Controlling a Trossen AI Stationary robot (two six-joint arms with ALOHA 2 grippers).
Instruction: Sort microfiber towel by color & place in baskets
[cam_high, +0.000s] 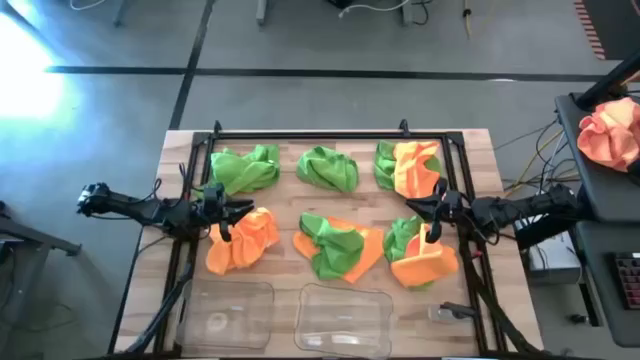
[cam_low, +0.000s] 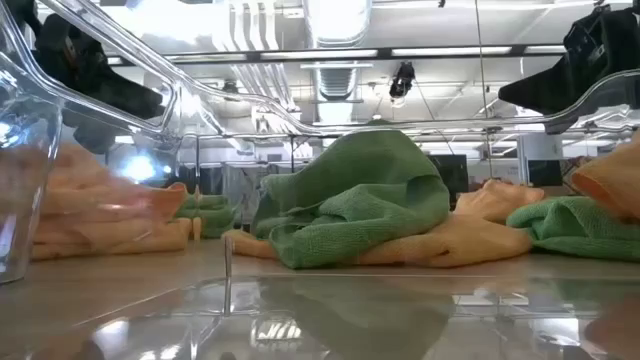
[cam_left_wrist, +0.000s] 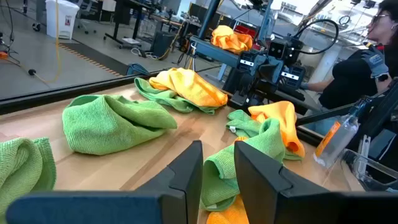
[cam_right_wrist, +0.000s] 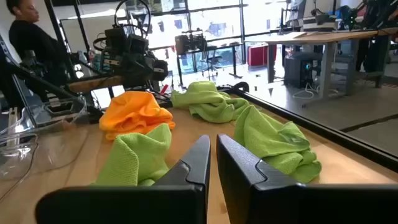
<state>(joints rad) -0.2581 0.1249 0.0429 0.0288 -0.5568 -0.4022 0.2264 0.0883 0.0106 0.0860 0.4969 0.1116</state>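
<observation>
Baskets (cam_high: 345, 318): empty.
Left gripper (cam_left_wrist: 217, 163): fingers parted, nothing being held.
Right gripper (cam_right_wrist: 212, 154): fingers nearly closed, empty; green towel (cam_right_wrist: 273, 142) just beyond.

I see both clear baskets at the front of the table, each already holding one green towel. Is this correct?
Not quite: the high view shows both baskets at the front of the table holding no towels; the green and orange towels still lie on the wood behind them.
</observation>
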